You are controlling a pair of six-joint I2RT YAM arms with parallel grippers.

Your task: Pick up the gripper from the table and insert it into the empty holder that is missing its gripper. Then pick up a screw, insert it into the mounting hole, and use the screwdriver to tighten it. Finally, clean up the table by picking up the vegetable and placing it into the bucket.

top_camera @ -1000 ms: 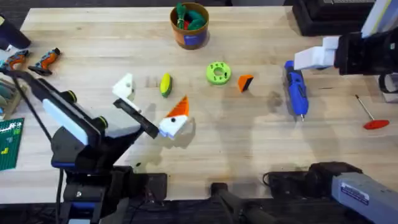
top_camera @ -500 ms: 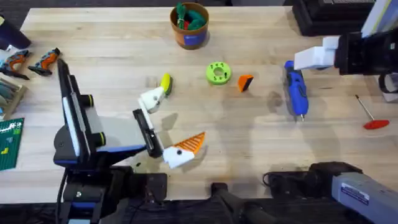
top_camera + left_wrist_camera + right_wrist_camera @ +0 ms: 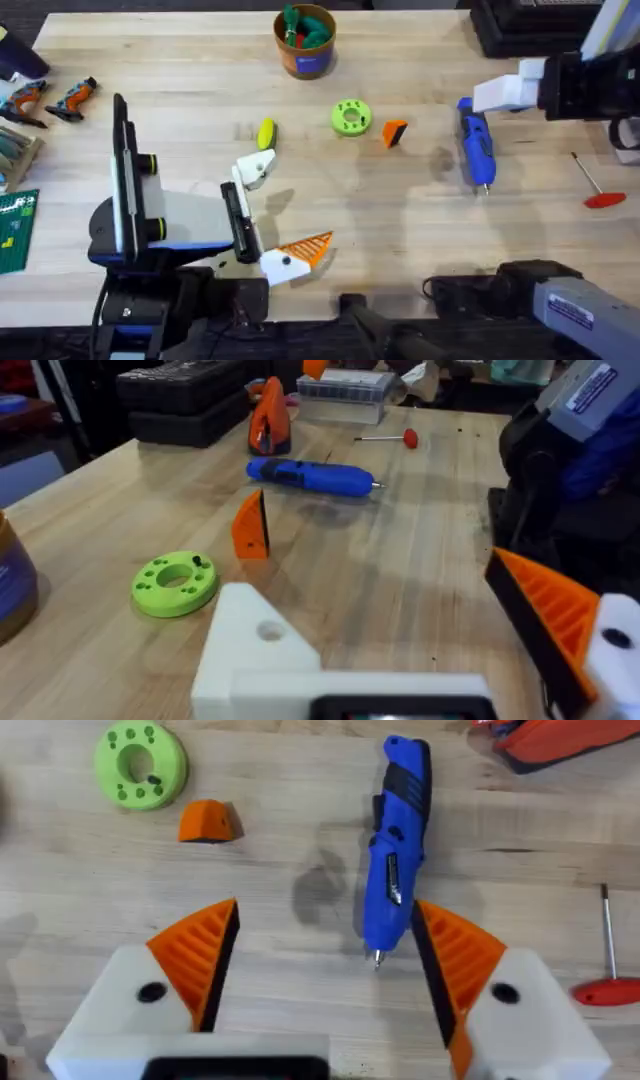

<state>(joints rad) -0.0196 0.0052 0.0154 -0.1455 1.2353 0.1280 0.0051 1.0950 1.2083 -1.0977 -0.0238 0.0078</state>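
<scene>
Orange gripper point(image 3: 395, 132) lies between green disc point(image 3: 351, 117) and screwdriver point(image 3: 475, 147).

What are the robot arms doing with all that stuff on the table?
Right now neither arm holds anything. The left gripper is open above the table, and one of its fingers has no orange tip. The spare orange gripper that belongs there lies on the table beside the green disc. The right gripper hangs open above the blue screwdriver. The yellow vegetable is not in the bucket yet.
</scene>
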